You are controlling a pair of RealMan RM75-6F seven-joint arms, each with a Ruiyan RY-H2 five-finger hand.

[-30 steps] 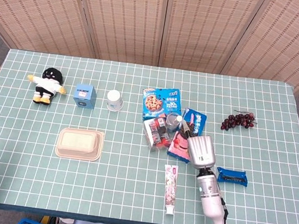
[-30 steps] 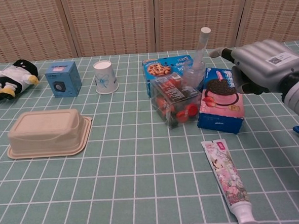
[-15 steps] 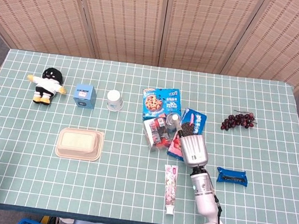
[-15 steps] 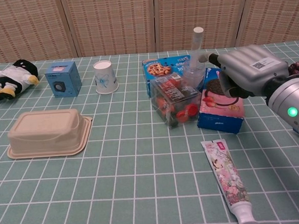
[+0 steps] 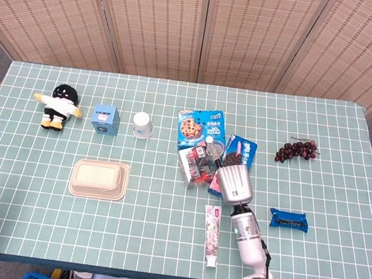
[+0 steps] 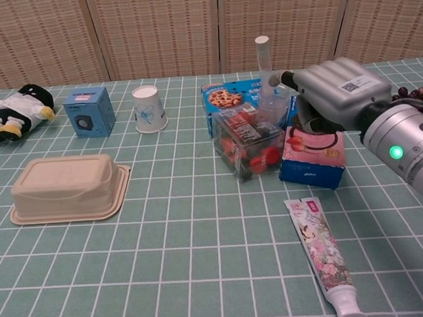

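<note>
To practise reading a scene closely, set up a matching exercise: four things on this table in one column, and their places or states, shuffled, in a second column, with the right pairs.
Things
1. plush doll
2. paper cup
3. toothpaste tube
4. bunch of grapes

Places or states
A. lying flat near the front edge
B. far left of the back row
C. alone towards the table's right side
D. upside down, beside the small blue box

Pairs: 1-B, 2-D, 3-A, 4-C

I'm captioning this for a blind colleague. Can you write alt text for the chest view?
The right hand reaches over a pink cookie box toward a clear bottle on a green checked table. A toothpaste tube lies in front.
</note>
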